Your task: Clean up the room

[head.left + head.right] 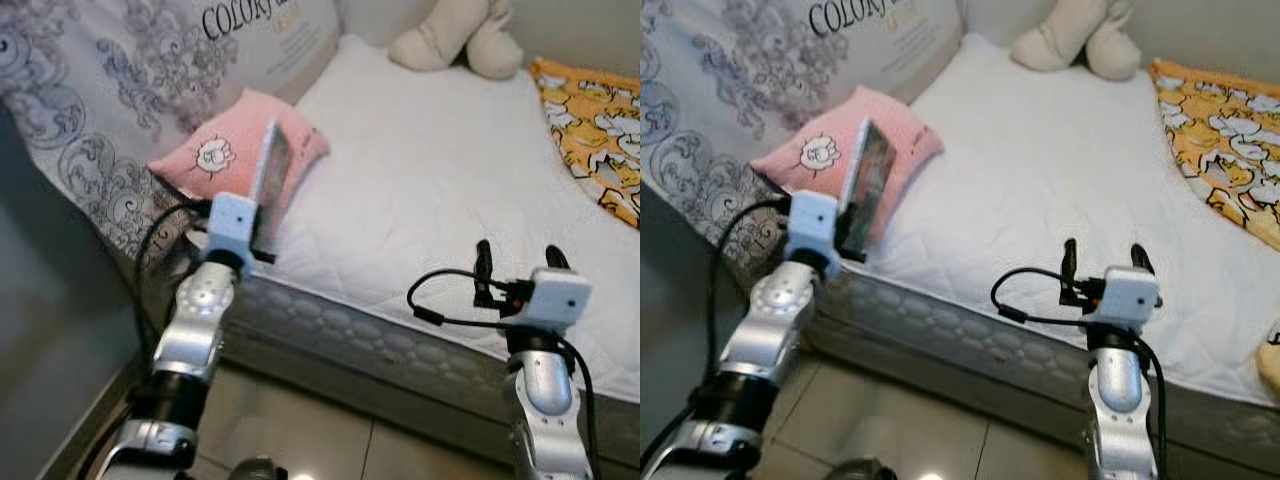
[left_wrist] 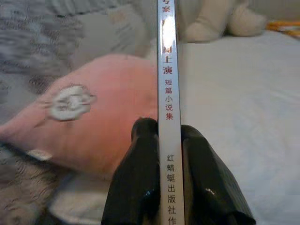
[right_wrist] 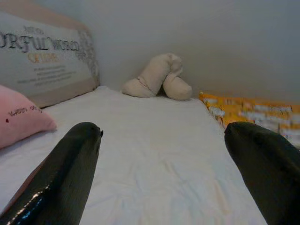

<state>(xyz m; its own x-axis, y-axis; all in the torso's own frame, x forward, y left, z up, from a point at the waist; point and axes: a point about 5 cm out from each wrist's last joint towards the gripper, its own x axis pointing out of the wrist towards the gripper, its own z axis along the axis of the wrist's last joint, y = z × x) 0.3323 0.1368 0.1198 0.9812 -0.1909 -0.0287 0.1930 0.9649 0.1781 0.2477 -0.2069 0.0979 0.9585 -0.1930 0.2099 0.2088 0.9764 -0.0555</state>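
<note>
My left gripper (image 1: 258,222) is shut on a thin book (image 1: 271,172), held upright on its edge above the left front corner of the white bed (image 1: 440,170). Its white spine (image 2: 169,117) with printed characters runs between the black fingers (image 2: 138,183). Just behind the book lies a pink pillow (image 1: 222,152). My right gripper (image 1: 518,262) hovers open over the bed's front edge with nothing between its fingers (image 3: 70,173). A beige plush toy (image 1: 455,38) rests at the far end of the mattress.
A large patterned grey cushion (image 1: 120,80) leans along the bed's left side. An orange printed blanket (image 1: 595,130) covers the right part. A grey wall (image 3: 187,33) stands behind the bed. Tiled floor (image 1: 300,435) lies below the mattress edge.
</note>
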